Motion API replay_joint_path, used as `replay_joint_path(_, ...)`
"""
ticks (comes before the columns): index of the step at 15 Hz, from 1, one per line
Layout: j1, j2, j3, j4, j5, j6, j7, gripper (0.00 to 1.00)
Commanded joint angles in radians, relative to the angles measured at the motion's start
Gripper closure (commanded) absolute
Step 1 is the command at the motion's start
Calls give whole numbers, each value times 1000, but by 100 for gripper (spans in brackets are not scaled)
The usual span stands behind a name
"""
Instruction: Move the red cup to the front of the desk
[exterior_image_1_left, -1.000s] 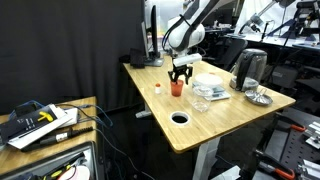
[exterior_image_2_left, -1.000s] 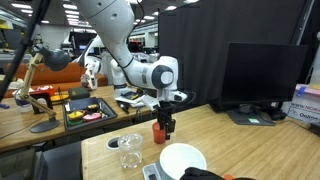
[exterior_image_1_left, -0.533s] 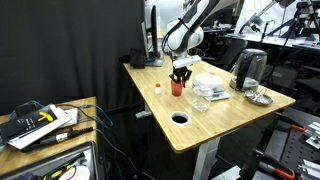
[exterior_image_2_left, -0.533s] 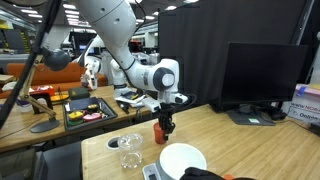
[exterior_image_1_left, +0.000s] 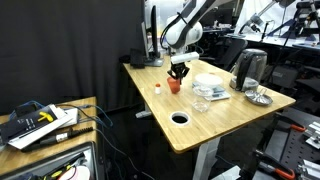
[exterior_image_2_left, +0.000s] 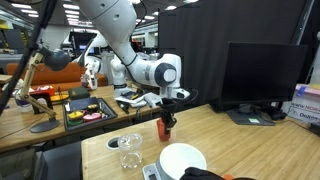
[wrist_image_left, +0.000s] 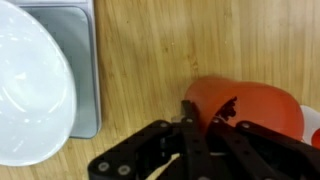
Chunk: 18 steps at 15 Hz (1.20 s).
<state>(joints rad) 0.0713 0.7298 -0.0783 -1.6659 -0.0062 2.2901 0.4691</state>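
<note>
a dark kettle stands upright near a small metal dish. a white plate sits just beside a clear glass. a tiny orange item lies apart from them. in the wrist view the plate overlaps a flat grey slab. a black monitor stands upright. a side table carries tools.

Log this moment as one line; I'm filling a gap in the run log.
phase: grasp | pincer: shut on red cup rim | cup: tilted, over desk | lift-off: cannot tell
</note>
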Motion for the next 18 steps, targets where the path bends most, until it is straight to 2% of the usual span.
replay_joint_path(1, -9, -16, 2, -6, 43, -13, -16, 99)
replay_joint_path(7, -27, -96, 24, -82, 93, 23, -71, 99)
replay_joint_path(15, -1, -293, 65, -303, 101, 48, -171, 99)
replay_joint_path(18, -6, -349, 106, -374, 139, 49, -220, 99)
